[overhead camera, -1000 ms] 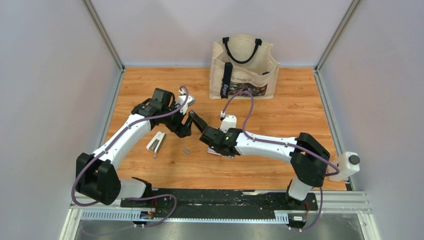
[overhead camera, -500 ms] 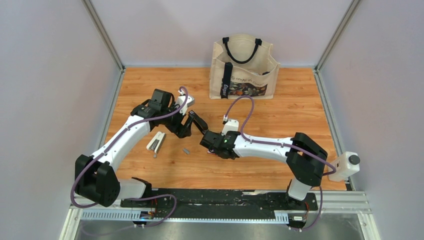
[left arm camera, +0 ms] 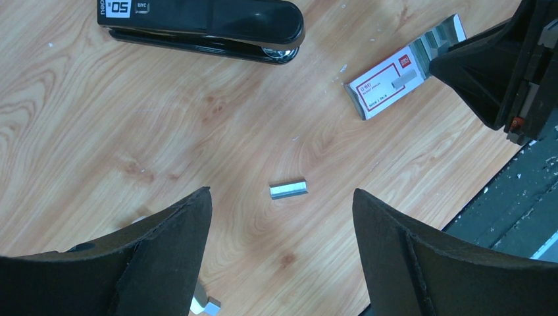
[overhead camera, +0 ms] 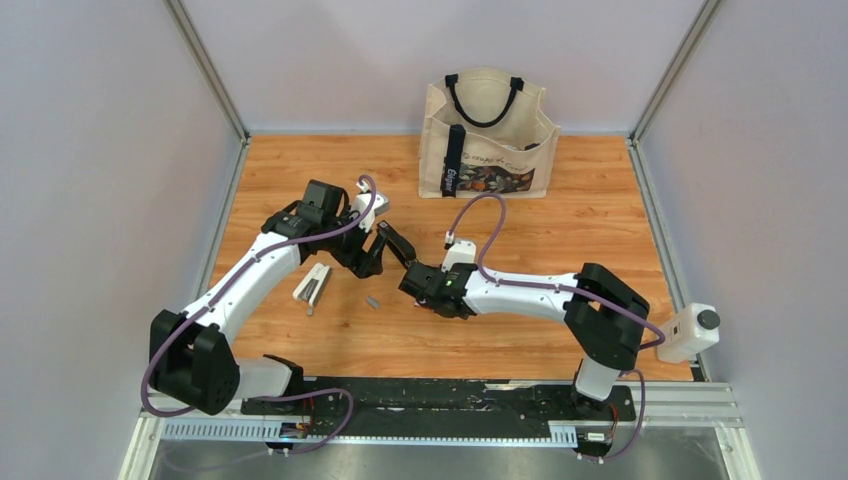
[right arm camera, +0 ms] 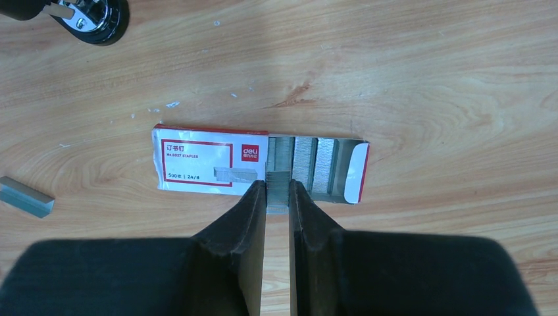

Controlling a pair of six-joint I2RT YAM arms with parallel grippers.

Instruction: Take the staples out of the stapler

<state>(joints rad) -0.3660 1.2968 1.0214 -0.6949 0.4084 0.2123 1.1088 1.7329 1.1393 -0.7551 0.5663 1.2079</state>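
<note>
Right pincer (right arm camera: 278, 187) clamped on staples (right arm camera: 278, 179) over the box (right arm camera: 197, 164); left pincer (left arm camera: 281, 195) gaped above a loose strip (left arm camera: 288, 189). I judged unloading unfinished, holding left still.

We see a table (left arm camera: 99, 151) of smooth wood grain with a faint sheen. The stapler (left arm camera: 210, 23) looks like glossy black plastic, its nose polished metal. The box (right arm camera: 197, 161) is matt printed card. At its nine o'clock the loose staples (right arm camera: 25, 196) are dull silvery metal, like the staple strip (right arm camera: 278, 204) pinched between the matt, faintly grainy black fingers (right arm camera: 245, 230) of the right gripper (right arm camera: 278, 191). At the table's twelve o'clock, the bag (overhead camera: 487, 130) is coarse beige cloth.
</note>
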